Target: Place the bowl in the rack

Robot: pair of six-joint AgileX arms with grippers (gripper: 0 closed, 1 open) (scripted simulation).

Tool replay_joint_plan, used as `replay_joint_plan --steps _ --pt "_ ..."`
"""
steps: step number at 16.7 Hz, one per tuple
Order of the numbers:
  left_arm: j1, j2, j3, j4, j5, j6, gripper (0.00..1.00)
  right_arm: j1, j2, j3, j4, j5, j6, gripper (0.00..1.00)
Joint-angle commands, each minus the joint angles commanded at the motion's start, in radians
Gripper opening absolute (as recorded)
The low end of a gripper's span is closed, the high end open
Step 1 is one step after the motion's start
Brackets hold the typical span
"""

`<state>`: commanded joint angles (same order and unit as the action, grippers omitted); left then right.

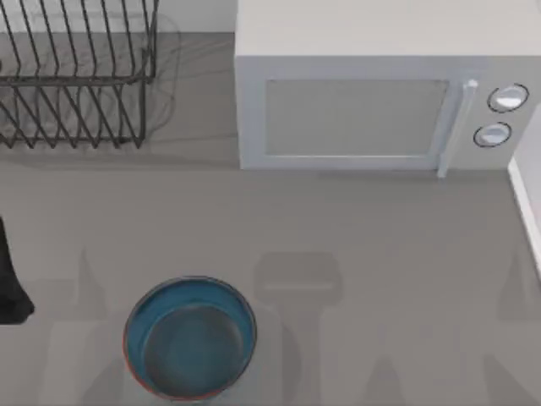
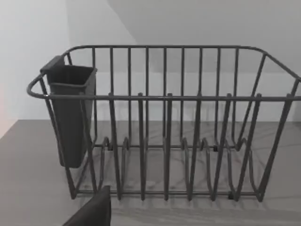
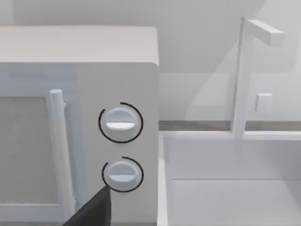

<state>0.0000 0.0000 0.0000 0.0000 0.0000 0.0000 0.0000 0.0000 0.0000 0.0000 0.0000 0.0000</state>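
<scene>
The bowl (image 1: 190, 337) stands upright on the grey table near its front edge, left of centre; it is blue inside with a greyish bottom and a reddish-orange outer edge. Nothing touches it. The rack (image 1: 74, 76), black thin wire with slanted tines, stands at the table's far left corner, and it fills most of the left wrist view (image 2: 164, 127). A dark part of my left gripper (image 2: 91, 212) juts in at that view's edge, well short of the rack. My left arm (image 1: 10, 283) shows at the table's left edge. A dark part of my right gripper (image 3: 91, 209) faces the microwave's knobs.
A grey-white microwave (image 1: 372, 101) with its door shut stands at the back, right of the rack. A dark cutlery cup (image 2: 70, 113) hangs on one end of the rack. A white sink (image 3: 230, 179) with a faucet (image 3: 247, 70) lies right of the microwave.
</scene>
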Motion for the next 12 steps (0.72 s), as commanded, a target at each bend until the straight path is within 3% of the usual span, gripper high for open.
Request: replay_joint_plan --steps 6,12 --pt "-0.07 0.106 0.105 -0.09 0.003 -0.066 1.0 0.0 0.0 0.0 0.0 0.0 0.0 1.0" --pt "-0.304 0.583 0.505 -0.42 0.003 -0.293 1.0 0.0 0.0 0.0 0.0 0.0 0.0 1.0"
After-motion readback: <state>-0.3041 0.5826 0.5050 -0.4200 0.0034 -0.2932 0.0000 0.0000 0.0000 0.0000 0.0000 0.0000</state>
